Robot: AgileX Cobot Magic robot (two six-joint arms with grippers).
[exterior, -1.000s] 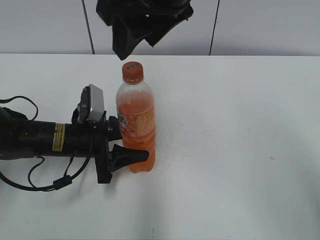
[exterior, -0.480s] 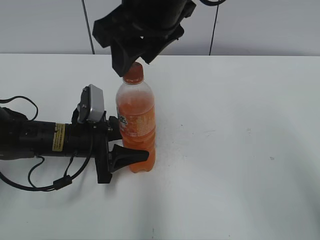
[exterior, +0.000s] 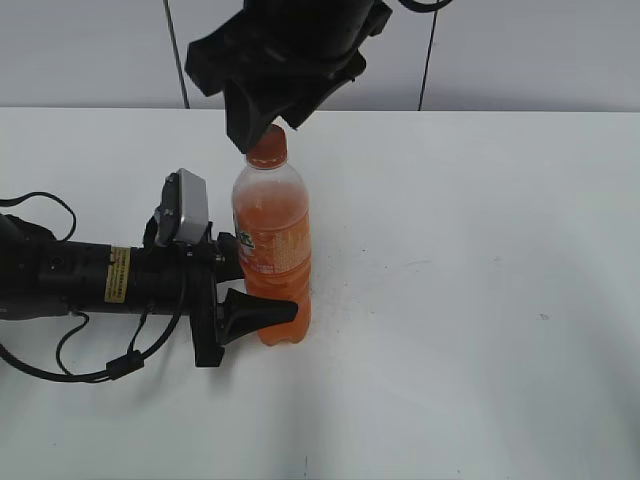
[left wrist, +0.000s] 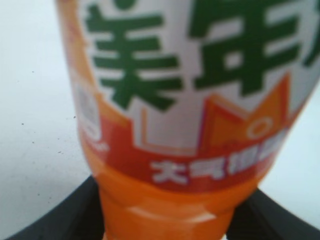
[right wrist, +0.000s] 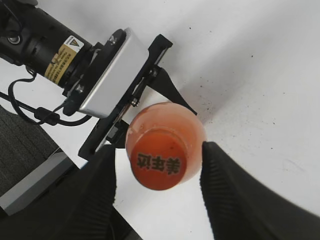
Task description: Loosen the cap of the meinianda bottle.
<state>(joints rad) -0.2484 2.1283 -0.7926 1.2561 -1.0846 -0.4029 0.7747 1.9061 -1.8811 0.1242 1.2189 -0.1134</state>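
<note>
The meinianda bottle (exterior: 272, 250) stands upright on the white table, full of orange drink; its label fills the left wrist view (left wrist: 190, 90). My left gripper (exterior: 262, 290) is shut on the bottle's lower body from the left. The orange cap (exterior: 267, 146) tops the bottle. In the right wrist view the cap (right wrist: 159, 161) sits between the two black fingers of my right gripper (right wrist: 159, 172), which is open, with a gap on each side. In the exterior view the right gripper (exterior: 262, 112) hangs over the cap and hides part of it.
The white table (exterior: 480, 300) stretches to the right and front of the bottle. The left arm with its grey camera box (exterior: 187, 208) and cables lies along the table's left side. A grey wall runs behind the table.
My right gripper has come down from above the bottle until its fingers straddle the cap. The left gripper and the bottle have not moved.
</note>
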